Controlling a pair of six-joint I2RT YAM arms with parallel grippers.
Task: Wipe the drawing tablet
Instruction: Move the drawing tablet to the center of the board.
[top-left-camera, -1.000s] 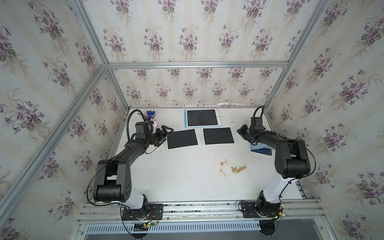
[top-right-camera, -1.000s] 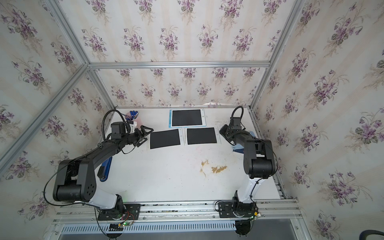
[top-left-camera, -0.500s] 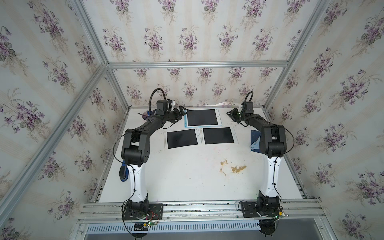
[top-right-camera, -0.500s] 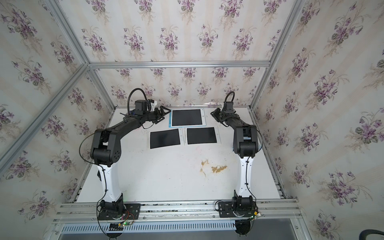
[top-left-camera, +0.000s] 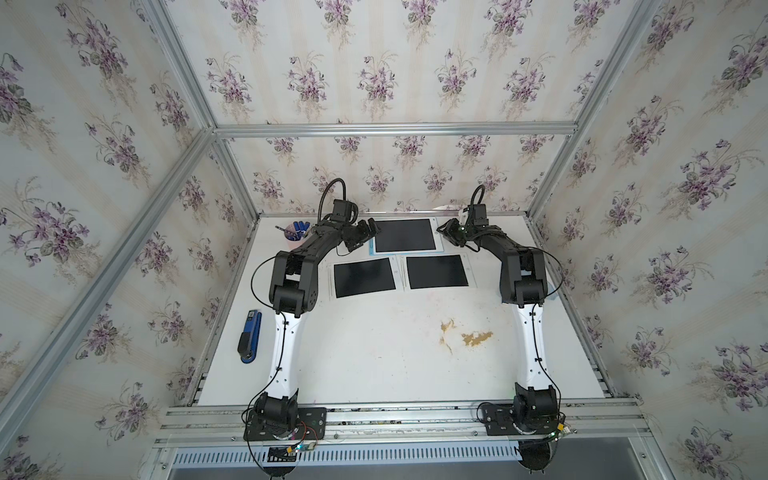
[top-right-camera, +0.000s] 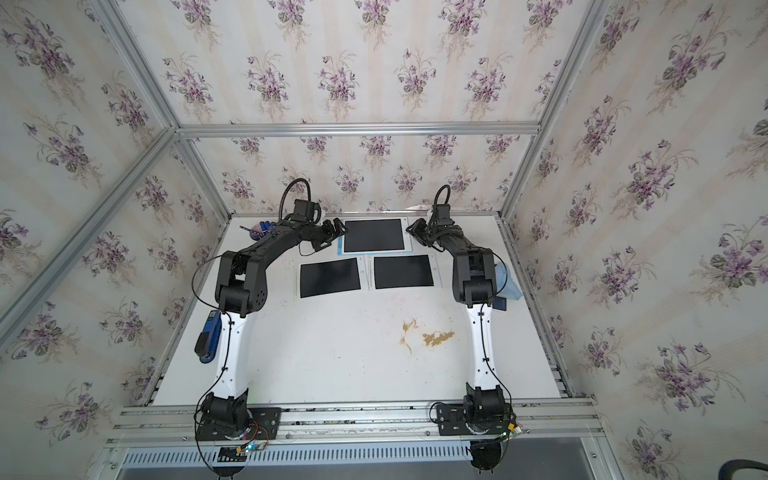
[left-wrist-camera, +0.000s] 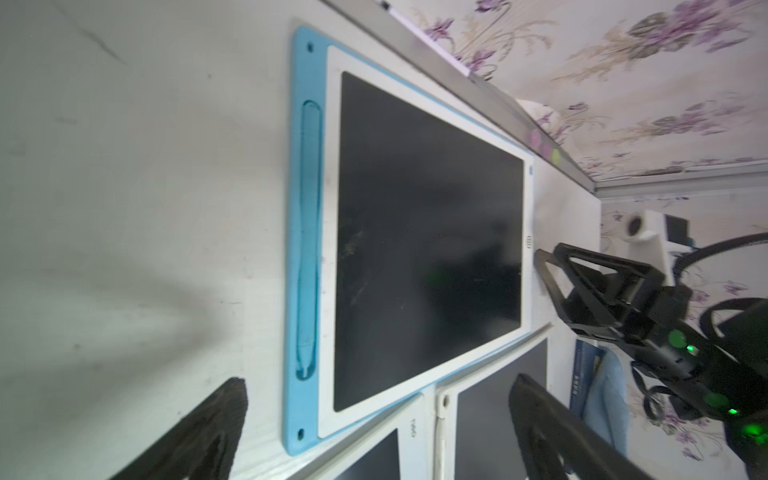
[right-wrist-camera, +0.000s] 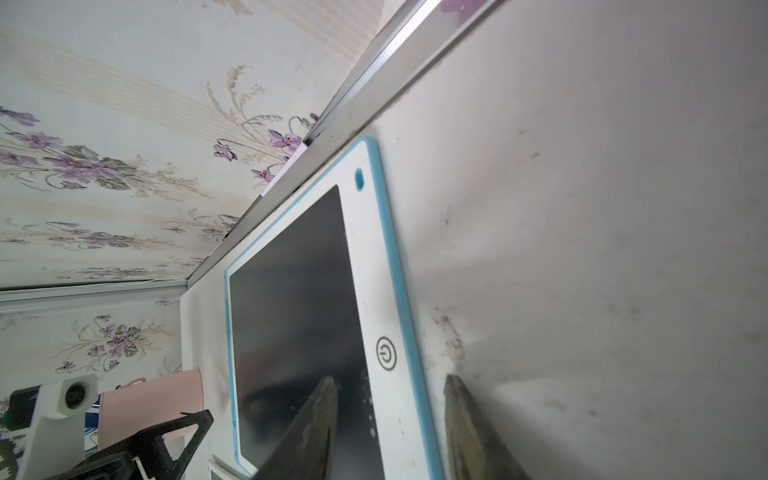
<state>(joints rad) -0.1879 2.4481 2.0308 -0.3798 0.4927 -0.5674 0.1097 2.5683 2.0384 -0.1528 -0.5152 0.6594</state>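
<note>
Nearby, pen cup, blue stapler, cloth, brown stain.

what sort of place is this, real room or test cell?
Most likely a lab test cell, not a home: aluminium frame carrying floral wallpaper panels, left arm and right arm bolted to a rail, a blue-edged drawing tablet on a white table.

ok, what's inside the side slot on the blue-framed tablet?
A pale blue stylus lies in it, filling most of its length. Anything beneath the stylus is covered.
</note>
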